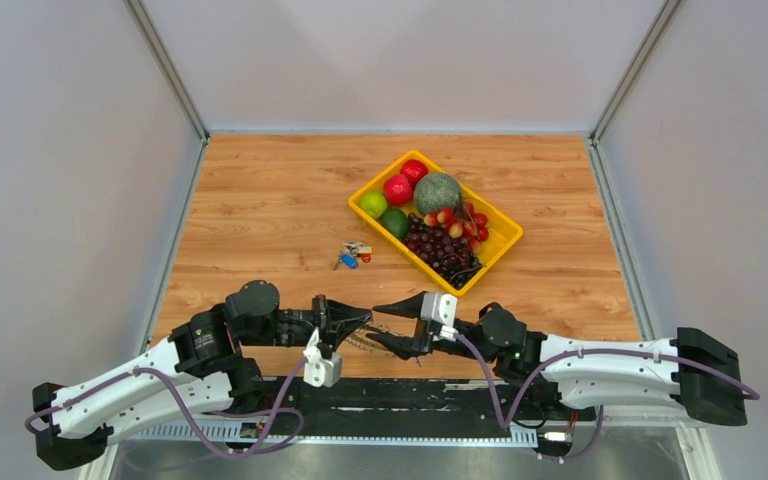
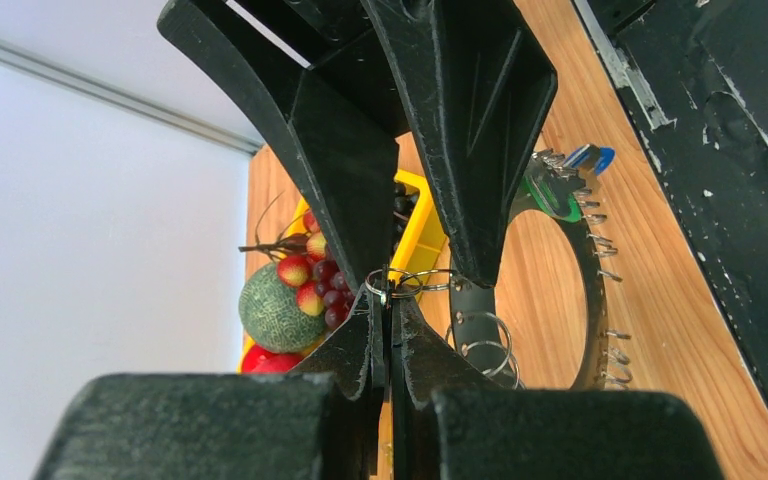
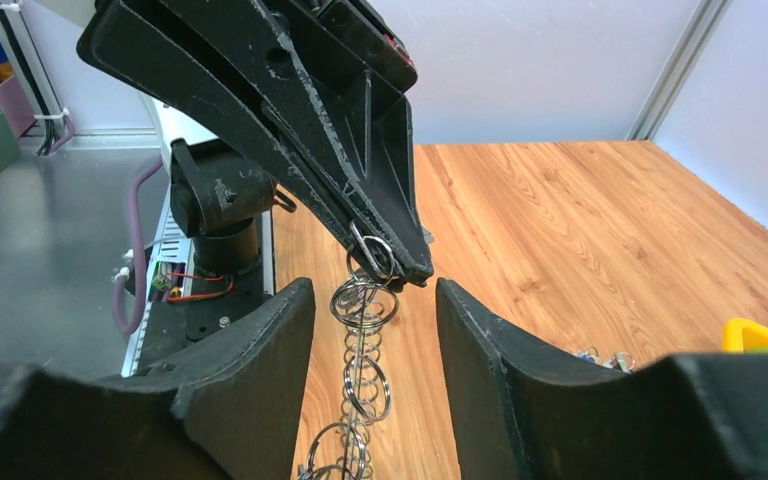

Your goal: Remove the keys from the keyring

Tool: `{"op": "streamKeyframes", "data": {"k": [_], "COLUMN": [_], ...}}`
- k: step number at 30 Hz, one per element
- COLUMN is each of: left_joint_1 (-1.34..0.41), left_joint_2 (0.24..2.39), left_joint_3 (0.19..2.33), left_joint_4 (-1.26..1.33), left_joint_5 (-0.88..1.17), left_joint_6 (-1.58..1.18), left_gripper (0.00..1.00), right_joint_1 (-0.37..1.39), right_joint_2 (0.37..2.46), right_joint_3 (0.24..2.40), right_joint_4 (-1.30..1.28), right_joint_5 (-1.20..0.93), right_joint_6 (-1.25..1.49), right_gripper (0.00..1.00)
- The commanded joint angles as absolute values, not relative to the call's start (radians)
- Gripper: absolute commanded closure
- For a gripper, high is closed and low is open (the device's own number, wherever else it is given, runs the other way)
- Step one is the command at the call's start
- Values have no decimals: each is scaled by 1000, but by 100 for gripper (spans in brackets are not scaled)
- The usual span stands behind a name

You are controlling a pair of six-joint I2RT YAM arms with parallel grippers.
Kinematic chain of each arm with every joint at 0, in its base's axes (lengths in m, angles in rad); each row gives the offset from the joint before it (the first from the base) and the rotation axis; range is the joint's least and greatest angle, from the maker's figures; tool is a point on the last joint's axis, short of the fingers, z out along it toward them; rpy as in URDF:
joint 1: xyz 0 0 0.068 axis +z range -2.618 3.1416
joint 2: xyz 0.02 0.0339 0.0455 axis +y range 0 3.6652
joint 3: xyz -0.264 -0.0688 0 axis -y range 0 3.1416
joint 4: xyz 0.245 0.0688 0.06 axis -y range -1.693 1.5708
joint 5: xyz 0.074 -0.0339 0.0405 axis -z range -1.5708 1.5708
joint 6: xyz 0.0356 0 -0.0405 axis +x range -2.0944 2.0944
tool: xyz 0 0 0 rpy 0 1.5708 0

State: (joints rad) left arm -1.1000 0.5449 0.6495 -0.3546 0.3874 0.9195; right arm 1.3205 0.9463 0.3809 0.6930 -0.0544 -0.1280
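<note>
Left wrist view: keyring [image 2: 592, 290] in the air above the table [image 2: 660, 330], between and just beside both grippers; left gripper [image 2: 390, 300] clenched on a small split ring [image 2: 380, 285]; right gripper [image 3: 372, 290] spread wide, straddling the hanging ring chain [image 3: 363, 350]; green-capped key [image 2: 550, 197] and blue-capped key [image 2: 597, 158] together on the keyring's rim.

The wooden table [image 1: 260, 200] carries a yellow tray [image 1: 501, 232] filled with fruit [image 1: 437, 192], and a small bunch of keys [image 1: 352, 254] just left of it.
</note>
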Motion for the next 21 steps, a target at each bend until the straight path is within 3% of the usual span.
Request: {"op": "streamKeyframes", "data": {"k": [1, 13, 21], "left_joint_1": [-1103, -1103, -1104], "left_joint_2": [535, 518, 511], "left_joint_3": [653, 651, 647], "left_joint_4": [-282, -275, -271], "left_joint_5": [421, 425, 428], "left_joint_6": [931, 930, 930], "left_gripper": [100, 100, 100], "right_joint_1": [1317, 1316, 1315], "right_joint_2": [944, 1014, 1012], "right_joint_3": [398, 431, 426], "right_joint_4": [771, 784, 818], "right_joint_5": [-32, -58, -58], "right_joint_6": [-94, -69, -53], "right_gripper": [46, 47, 53]}}
